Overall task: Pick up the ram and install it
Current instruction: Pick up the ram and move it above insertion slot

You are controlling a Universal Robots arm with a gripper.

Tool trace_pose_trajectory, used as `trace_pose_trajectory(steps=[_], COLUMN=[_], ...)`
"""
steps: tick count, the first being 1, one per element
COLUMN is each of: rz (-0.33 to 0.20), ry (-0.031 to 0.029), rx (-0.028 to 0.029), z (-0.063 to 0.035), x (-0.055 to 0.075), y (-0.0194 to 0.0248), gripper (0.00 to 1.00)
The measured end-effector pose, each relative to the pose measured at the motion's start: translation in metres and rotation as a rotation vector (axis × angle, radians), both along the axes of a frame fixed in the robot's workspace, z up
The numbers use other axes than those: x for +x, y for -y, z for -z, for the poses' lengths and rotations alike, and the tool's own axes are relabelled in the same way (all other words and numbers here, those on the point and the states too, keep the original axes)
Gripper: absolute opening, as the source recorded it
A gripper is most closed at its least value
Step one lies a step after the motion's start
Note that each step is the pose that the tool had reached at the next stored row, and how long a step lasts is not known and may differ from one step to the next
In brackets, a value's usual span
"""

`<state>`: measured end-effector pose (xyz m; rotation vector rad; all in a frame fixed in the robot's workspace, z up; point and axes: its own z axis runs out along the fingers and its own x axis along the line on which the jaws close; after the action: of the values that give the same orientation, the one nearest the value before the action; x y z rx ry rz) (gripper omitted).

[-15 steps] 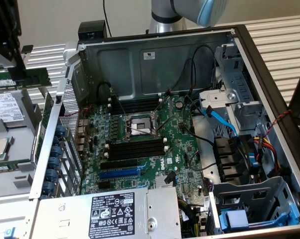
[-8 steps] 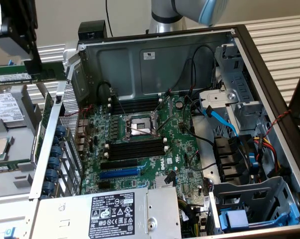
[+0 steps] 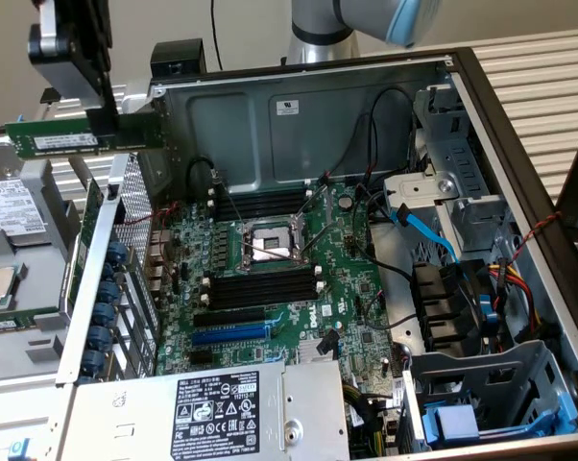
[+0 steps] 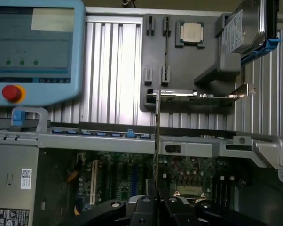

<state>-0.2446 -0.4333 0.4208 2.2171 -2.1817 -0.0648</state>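
The ram (image 3: 83,137) is a long green stick with a white label, held level in the air above the open case's wall on the exterior view's left. My gripper (image 3: 104,117) is shut on its upper edge near the middle. In the wrist view the ram (image 4: 156,136) shows edge-on as a thin line rising from between my fingertips (image 4: 142,206). The black memory slots (image 3: 260,289) lie on the motherboard beside the CPU socket (image 3: 269,246), well below the stick and toward the exterior view's right. A second bank of slots (image 3: 260,205) lies behind the socket.
A blue expansion slot (image 3: 229,334) and the power supply (image 3: 222,413) sit in front of the slots. Cables and a drive cage (image 3: 481,403) fill the case's right side. A parts tray (image 4: 179,99) holds a CPU (image 4: 191,33) and hard drive (image 4: 245,28). A teach pendant (image 4: 33,47) lies beside it.
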Motion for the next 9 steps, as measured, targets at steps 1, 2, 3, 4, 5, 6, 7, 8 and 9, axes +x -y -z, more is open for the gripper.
trace_pose_trajectory(steps=[1, 2, 3, 4, 5, 6, 7, 8, 9], rz=[0.0, 0.0, 0.0, 0.0, 0.0, 0.0, 0.0, 0.0, 0.0], ry=[-0.0006, -0.0012, -0.0017, -0.0021, -0.0026, -0.0029, -0.0032, -0.0035, -0.0038], rx=[0.0, 0.0, -0.0001, 0.0, -0.0001, -0.0001, 0.0, 0.0, 0.0], z=[0.0, 0.0, 0.0, 0.0, 0.0, 0.0, 0.0, 0.0, 0.0], x=[0.005, 0.009, 0.013, 0.018, 0.023, 0.027, 0.032, 0.036, 0.041], y=[0.0, 0.0, 0.0, 0.0, 0.0, 0.0, 0.0, 0.0, 0.0], gripper=[0.13, 0.13, 0.13, 0.13, 0.13, 0.13, 0.13, 0.13, 0.13])
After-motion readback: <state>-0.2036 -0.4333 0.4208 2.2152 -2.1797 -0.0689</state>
